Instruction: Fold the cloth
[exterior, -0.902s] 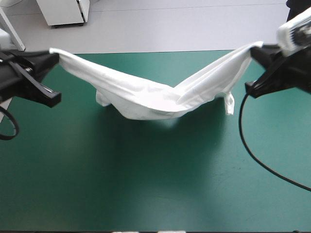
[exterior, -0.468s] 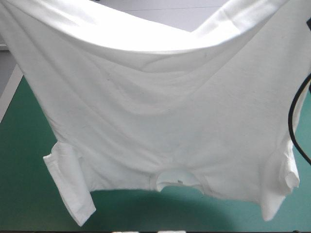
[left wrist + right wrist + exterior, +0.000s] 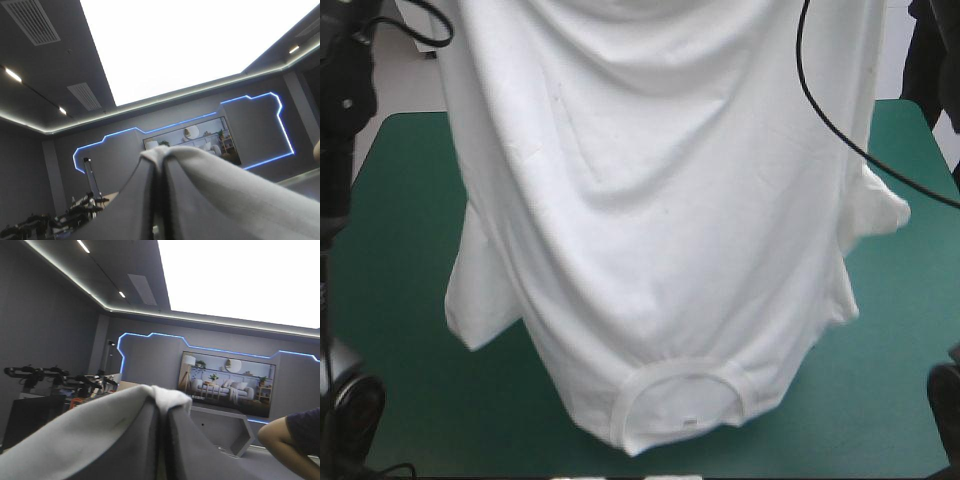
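T-shirt [image 3: 660,220], white, hangs full length over the teal-green table [image 3: 410,300], with its upper end out of the high view. The collar [image 3: 685,395] is at the low end, near the table's near edge; I cannot tell whether it touches the table. The left sleeve [image 3: 480,290] droops on my left side and the right sleeve [image 3: 875,205] juts out on my right.

My left hand [image 3: 160,160] is raised, its camera looking out into the room. Its black fingers are pinched into one arch, clamped on a fold of the T-shirt, with cloth draped down one side. My right hand [image 3: 162,407] is likewise raised, fingers together and clamped on the T-shirt, a white fold at the tip.
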Motion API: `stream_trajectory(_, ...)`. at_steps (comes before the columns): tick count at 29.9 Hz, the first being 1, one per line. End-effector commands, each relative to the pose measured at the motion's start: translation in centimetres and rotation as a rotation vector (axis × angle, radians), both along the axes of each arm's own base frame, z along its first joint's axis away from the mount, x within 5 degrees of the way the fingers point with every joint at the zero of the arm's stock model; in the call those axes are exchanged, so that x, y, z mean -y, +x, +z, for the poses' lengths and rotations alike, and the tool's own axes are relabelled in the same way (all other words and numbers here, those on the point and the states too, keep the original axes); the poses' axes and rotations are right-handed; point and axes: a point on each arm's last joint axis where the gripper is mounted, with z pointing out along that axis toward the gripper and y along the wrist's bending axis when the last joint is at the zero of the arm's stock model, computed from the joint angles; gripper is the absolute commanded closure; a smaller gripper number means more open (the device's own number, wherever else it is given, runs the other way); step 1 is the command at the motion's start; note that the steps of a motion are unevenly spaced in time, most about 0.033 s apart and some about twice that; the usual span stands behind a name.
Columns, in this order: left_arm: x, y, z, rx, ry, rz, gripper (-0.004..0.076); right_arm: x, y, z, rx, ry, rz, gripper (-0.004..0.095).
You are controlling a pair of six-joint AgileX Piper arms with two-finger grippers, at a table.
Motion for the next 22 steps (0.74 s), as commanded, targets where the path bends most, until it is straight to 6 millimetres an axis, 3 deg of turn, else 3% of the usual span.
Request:
stream_trajectory(1, -0.4, 0.5, 1.9, 0.226, -0.078, 0.020, 0.0745, 1.7, 0.5, 2.0, 0.192, 0.068, -0.025, 0.0925)
stream_trajectory(7, -0.8, 3.2, 1.7, 0.317, -0.104, 0.034, 0.0745, 3.8, 3.5, 1.4, 0.294, 0.128, -0.031, 0.0925)
stream_trajectory(11, -1.7, 5.0, 0.7, 0.301, -0.145, 0.020, 0.0745, 3.9, 5.8, -0.1, 0.238, 0.116, -0.042, 0.0925)
stream_trajectory(14, -1.9, 7.7, -1.1, 0.166, -0.152, -0.010, 0.0745, 3.8, 8.3, -2.0, 0.121, 0.103, -0.041, 0.0925)
stream_trajectory(19, -0.9, 12.8, -6.1, -0.141, -0.063, -0.023, 0.0746, 3.5, 12.8, -6.5, -0.156, 0.005, -0.072, 0.0925)
stream_trajectory(22, -0.2, 14.3, -8.6, -0.356, -0.021, -0.060, 0.0746, 3.2, 14.6, -9.1, -0.325, -0.071, -0.080, 0.0925)
